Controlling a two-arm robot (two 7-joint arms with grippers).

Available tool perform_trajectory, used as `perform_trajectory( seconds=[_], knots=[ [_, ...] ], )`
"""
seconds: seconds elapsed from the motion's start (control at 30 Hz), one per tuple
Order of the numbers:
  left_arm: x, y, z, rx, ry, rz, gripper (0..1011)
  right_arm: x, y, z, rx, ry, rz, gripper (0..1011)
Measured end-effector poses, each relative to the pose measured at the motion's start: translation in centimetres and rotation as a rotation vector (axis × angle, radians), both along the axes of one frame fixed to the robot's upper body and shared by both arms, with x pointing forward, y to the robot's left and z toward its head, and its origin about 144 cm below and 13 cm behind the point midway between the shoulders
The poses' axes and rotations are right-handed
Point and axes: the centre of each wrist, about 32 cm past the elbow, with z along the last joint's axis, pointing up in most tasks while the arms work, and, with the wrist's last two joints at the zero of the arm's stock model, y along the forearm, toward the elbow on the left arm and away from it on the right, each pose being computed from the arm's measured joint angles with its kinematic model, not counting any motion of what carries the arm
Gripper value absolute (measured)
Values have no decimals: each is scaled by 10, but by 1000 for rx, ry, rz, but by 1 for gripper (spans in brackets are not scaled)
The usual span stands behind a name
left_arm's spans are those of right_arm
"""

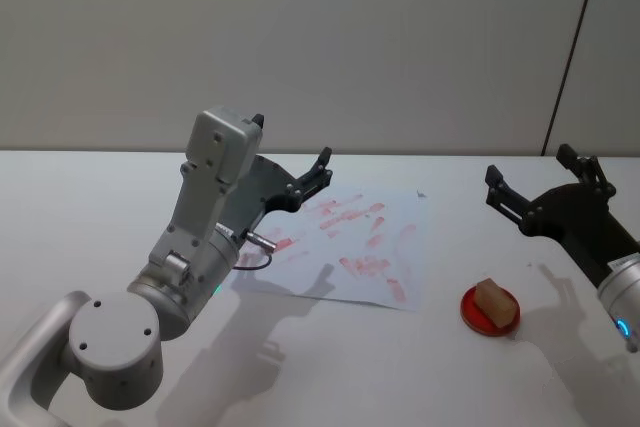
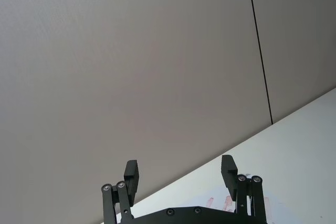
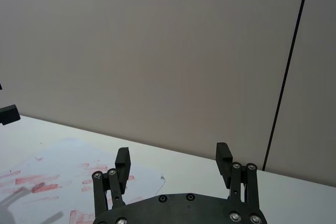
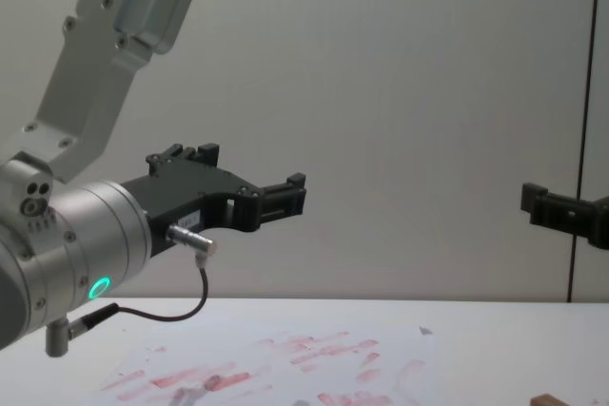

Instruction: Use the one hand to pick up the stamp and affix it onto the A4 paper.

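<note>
Right gripper (image 1: 528, 165), jaws wide and empty, is hovering up-right of the stamp (image 1: 493, 296); left gripper (image 1: 318, 173), likewise open, is idling farther left.

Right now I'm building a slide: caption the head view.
Left gripper and right gripper hover open; stamp sits on red pad beside stamped A4 paper.

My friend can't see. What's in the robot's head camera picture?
A small wooden stamp sits untouched on a round red pad on the white table, right of a paper covered in red stamp marks. The left gripper hangs open over the paper's left side; the right gripper hangs open near the stamp.
</note>
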Motion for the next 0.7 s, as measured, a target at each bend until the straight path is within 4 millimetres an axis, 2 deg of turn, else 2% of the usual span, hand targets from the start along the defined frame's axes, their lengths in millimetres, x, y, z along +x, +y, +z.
perform_trajectory(
  seconds=[0.7],
  knots=[
    [0, 0, 0, 0, 0, 0, 1003, 0, 0, 0, -1, 1, 0, 1001]
  ],
)
